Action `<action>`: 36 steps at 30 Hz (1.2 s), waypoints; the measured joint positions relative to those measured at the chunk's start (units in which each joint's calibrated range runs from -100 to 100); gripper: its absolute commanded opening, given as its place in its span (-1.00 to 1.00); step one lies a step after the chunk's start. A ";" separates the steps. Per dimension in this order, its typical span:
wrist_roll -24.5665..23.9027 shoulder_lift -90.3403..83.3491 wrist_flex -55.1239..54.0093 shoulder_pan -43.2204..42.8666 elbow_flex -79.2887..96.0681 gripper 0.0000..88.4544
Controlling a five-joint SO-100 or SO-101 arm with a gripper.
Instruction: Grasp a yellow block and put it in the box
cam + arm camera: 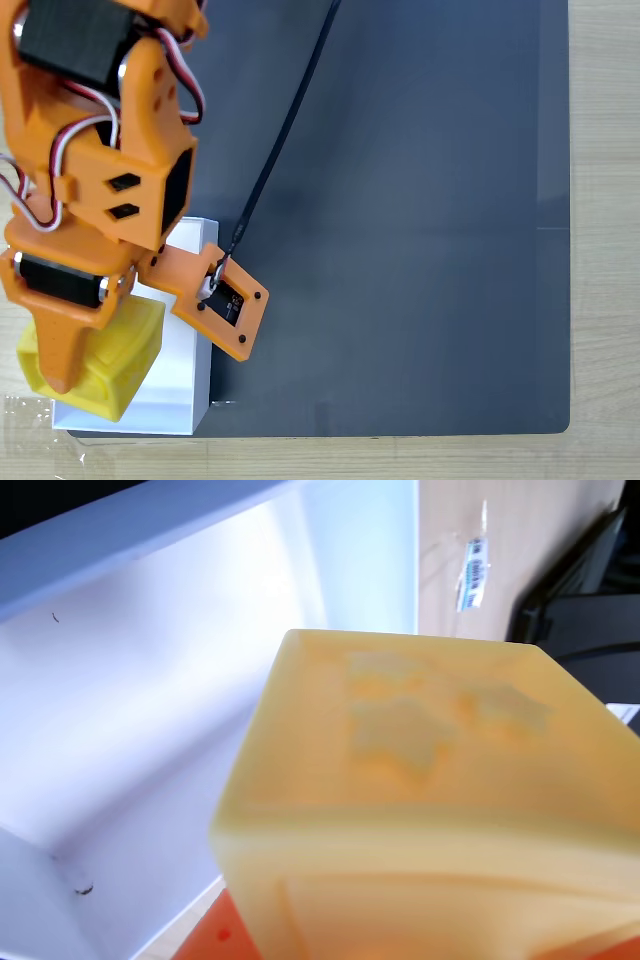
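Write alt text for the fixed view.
An orange robot arm's claw holds a yellow block over a white box at the lower left corner of a dark mat. A black cable runs from the arm toward the top edge.

Bright yellow block (120, 355) tilted at the white box's (185, 345) left edge, white box open-topped, rectangular

orange arm at left of fixed view w/ gripper (62, 372) closed on the yellow block (118, 358), tilted over the white box (180, 350) at the dark mat's (420, 200) lower-left corner, black cable (285, 130) running up, wood table (605, 250) at right.
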 measured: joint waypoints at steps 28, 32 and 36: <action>4.38 9.27 -0.26 0.09 -0.09 0.03; 4.38 9.19 -0.26 0.09 -0.09 0.03; 4.17 6.49 -0.26 0.00 -0.09 0.03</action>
